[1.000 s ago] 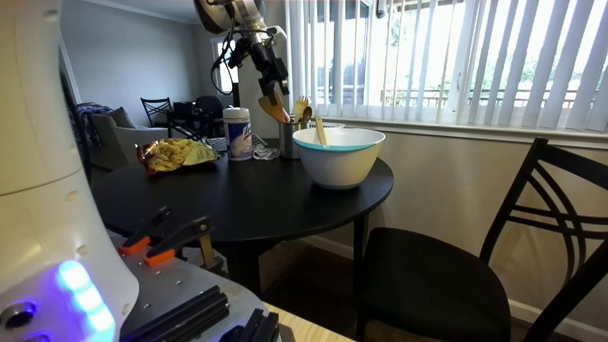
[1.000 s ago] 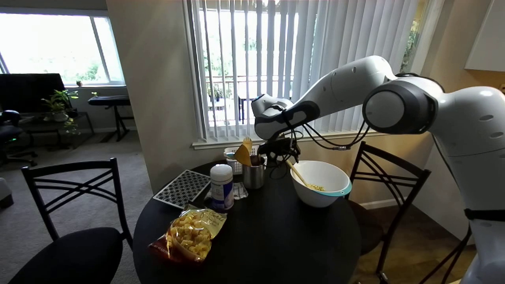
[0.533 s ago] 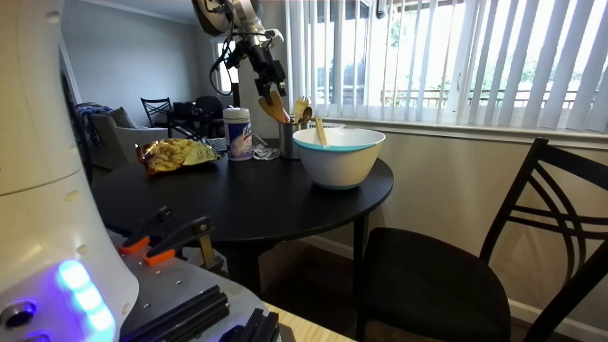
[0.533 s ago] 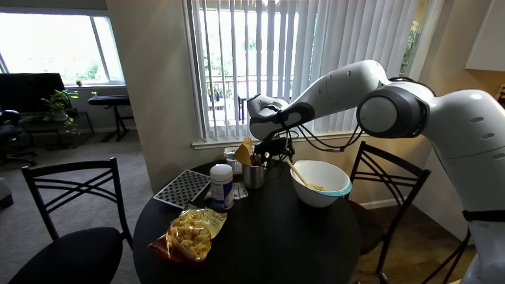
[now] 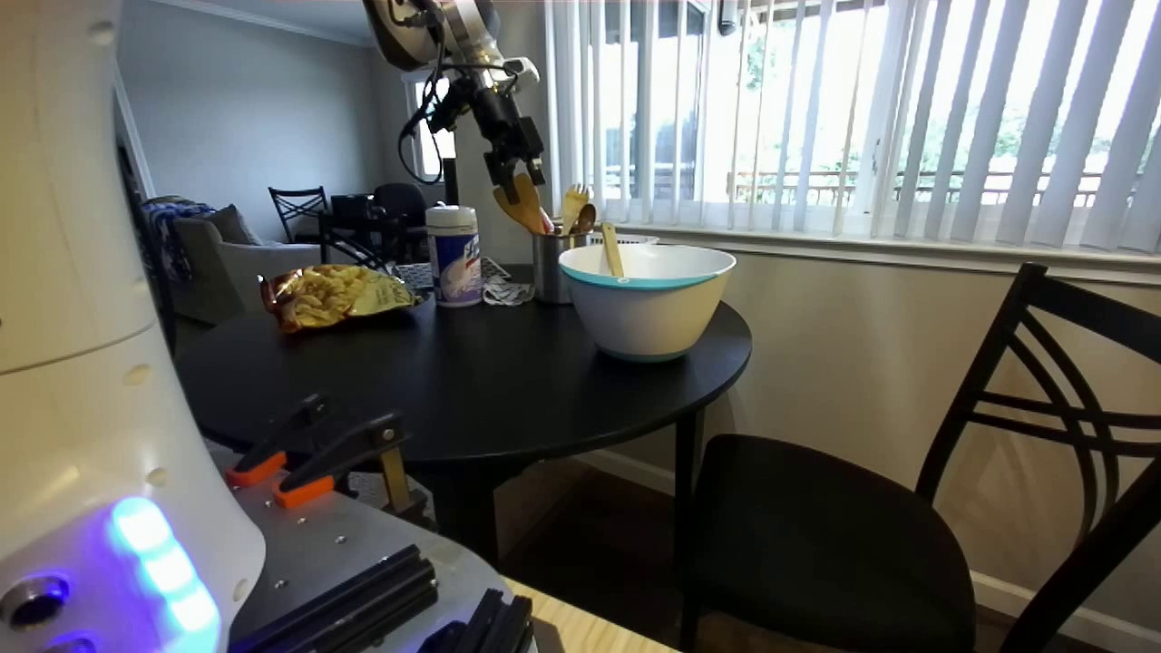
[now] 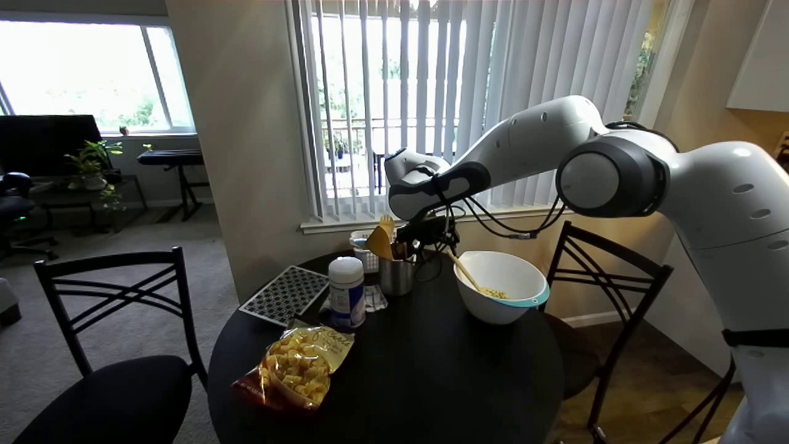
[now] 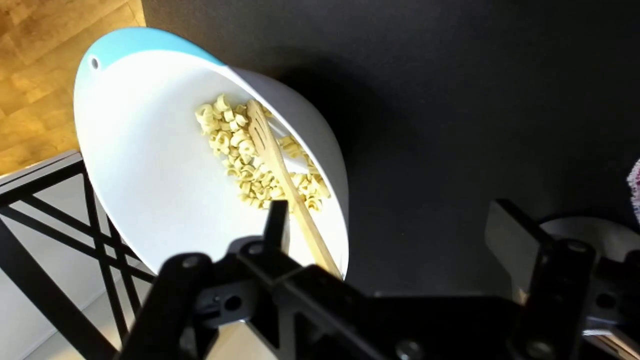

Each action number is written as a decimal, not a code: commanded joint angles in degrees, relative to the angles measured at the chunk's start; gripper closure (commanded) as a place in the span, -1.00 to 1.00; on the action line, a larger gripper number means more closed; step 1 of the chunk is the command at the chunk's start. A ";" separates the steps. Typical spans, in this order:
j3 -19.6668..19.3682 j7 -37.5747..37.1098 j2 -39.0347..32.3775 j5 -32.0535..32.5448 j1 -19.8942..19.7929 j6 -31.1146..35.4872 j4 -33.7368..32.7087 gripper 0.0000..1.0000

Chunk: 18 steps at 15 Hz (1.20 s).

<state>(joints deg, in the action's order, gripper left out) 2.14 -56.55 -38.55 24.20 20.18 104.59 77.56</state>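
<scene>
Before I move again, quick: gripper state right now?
Gripper: open, jaws wide apart in the wrist view, holding nothing.

My white arm (image 6: 536, 139), bent midway, slopes down to its wrist (image 6: 410, 200) in an exterior view, dark cables (image 6: 523, 235) looping beneath. Below that wrist, my gripper (image 7: 392, 225) points downward at a slant, jaws spread wide, fingers (image 7: 506, 240) well apart in the wrist view.

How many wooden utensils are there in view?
4: a spatula, a fork and a brown spoon in the metal holder, plus a slotted utensil in the white bowl. The holder may hide more.
</scene>
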 commanded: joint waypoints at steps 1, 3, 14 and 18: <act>-2.58 -1.94 -1.47 0.57 1.59 -1.60 -2.27 -1.00; -4.97 -6.77 -4.82 2.04 3.12 -3.97 -6.52 -1.00; -10.18 -22.69 -22.61 -0.23 3.35 -7.13 -27.07 -1.00; -11.56 -22.64 -27.62 -0.54 2.30 -11.32 -35.87 -1.00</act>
<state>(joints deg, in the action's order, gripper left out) -8.40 -78.31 -62.14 25.03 23.03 97.38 49.69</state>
